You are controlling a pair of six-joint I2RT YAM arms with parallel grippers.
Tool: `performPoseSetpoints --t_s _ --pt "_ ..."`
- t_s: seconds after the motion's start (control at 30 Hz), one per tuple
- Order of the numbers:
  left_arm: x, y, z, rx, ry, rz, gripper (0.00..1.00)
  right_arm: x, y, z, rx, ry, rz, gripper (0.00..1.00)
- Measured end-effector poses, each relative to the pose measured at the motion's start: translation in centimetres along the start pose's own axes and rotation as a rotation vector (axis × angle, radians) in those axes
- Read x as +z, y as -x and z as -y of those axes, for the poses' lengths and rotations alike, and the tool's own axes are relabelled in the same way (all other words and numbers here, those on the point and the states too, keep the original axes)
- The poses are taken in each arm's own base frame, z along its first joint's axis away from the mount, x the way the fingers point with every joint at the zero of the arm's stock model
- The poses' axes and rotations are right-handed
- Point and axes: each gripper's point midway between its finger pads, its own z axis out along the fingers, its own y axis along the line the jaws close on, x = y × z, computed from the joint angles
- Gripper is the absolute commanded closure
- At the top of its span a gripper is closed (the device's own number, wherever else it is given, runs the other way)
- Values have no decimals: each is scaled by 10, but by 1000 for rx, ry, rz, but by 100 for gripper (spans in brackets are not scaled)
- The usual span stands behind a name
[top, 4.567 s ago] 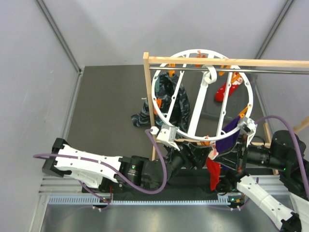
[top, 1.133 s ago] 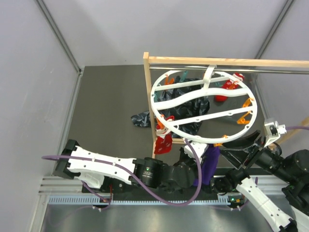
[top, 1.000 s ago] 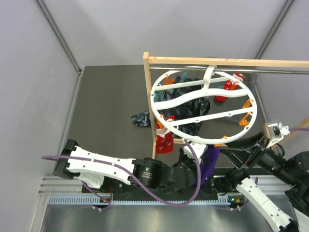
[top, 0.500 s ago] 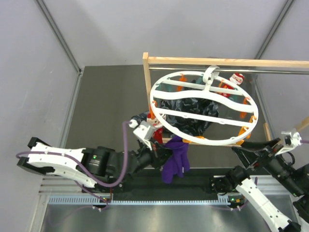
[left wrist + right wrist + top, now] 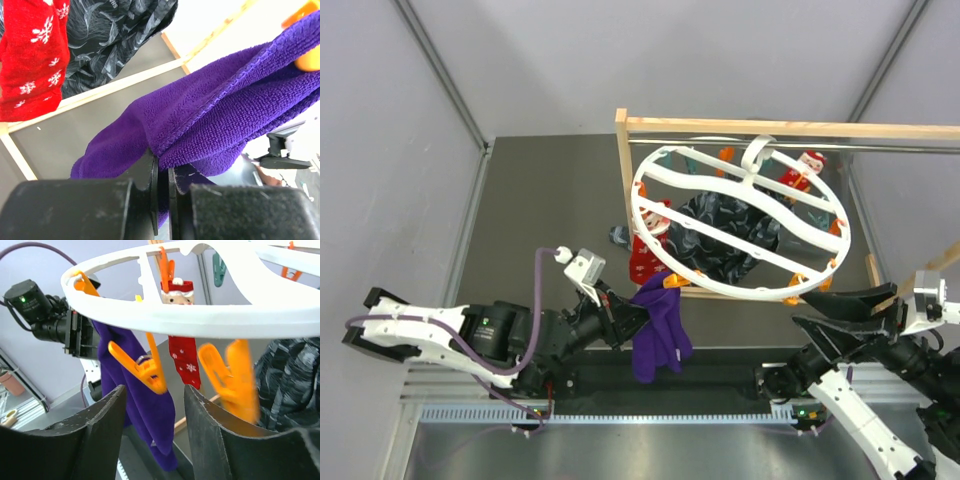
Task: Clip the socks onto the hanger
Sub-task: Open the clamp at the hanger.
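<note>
The purple sock (image 5: 660, 325) is pinched tight in the left jaws, raised to the hanger's (image 5: 730, 290) near-left rim for clipping. The right jaws, half-wide and empty, are set below an orange clip (image 5: 145, 367).

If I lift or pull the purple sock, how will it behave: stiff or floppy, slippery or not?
Probably floppy: the purple sock droops in folds below the pinch of the left end effector. Its fuzzy, towel-like weave likely resists slipping. It seems light, being thin, soft fabric.
</note>
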Motion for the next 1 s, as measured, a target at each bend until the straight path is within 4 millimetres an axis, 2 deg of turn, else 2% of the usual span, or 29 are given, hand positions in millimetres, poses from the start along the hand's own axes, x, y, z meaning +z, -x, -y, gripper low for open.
performPoseSetpoints --t_s 0.07,0.17,0.3,0.5,0.83,1.0 --pt "3 -4 0 9 9 -7 93 5 0 -1 -3 16 5 44" --pt "9 -13 -1 34 26 -23 92 12 1 -1 -2 37 9 44" --pt "12 -19 -3 55 41 -37 92 19 3 -3 -6 63 13 48" --pt "12 -19 -3 55 41 -37 92 27 -4 -1 1 83 1 53" --pt "9 -15 -2 40 34 -30 92 35 -12 7 0 82 -2 54" --pt "9 -14 -2 34 33 -28 91 40 -17 15 3 59 3 64"
